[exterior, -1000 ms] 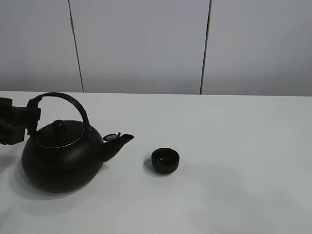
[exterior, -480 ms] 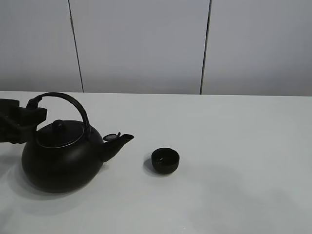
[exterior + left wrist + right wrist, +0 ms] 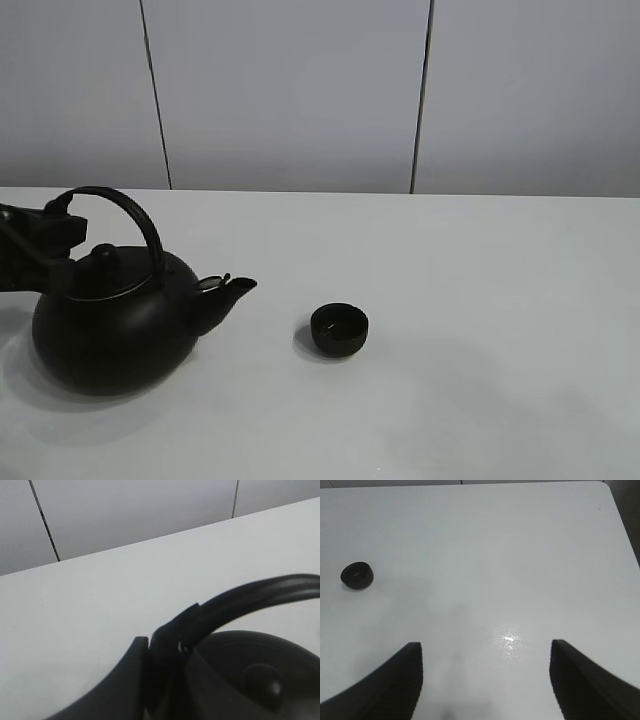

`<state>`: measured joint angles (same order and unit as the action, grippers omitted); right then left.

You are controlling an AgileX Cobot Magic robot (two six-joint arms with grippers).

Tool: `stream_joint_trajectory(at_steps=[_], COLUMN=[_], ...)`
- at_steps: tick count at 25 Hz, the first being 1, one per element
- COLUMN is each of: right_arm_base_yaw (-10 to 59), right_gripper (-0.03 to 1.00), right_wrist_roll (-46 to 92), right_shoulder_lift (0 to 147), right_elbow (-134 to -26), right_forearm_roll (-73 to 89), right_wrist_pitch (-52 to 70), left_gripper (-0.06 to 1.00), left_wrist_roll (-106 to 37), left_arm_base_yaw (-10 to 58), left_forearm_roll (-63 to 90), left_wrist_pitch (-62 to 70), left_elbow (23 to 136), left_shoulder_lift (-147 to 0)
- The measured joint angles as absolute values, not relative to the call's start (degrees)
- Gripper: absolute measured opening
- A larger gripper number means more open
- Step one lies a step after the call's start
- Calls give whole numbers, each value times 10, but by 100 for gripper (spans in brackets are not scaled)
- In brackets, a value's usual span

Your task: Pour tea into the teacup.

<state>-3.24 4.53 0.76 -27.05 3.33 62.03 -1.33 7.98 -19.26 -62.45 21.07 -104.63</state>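
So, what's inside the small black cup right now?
The small round black handleless teacup shows only a dark interior with a faint glint; whether that is liquid cannot be told. The big round black kettle stands apart, left of it in the high view, and no stream shows.

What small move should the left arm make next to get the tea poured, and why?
Probably carry the kettle rightward until its spout sits over the teacup. The left gripper grips the kettle's handle. The spout points at the teacup but stops short of it, with bare table between, so tilting now would likely spill.
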Motion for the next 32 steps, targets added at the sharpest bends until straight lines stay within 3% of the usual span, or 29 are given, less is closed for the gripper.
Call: stream_joint_trajectory(at_steps=[16, 32], right_arm_base_yaw=[-32, -32], right_gripper=[49, 49], right_wrist_roll=[45, 45], right_shoulder_lift=[8, 8], right_elbow=[-271, -271], right_forearm_roll=[33, 34], right_wrist_pitch=[620, 620], left_gripper=[11, 11], left_wrist_roll=[-16, 26], left_arm_base_yaw=[82, 214], left_forearm_roll=[-199, -150], left_wrist_pitch=[-566, -433], left_elbow=[211, 277], left_shoulder_lift=[-995, -945])
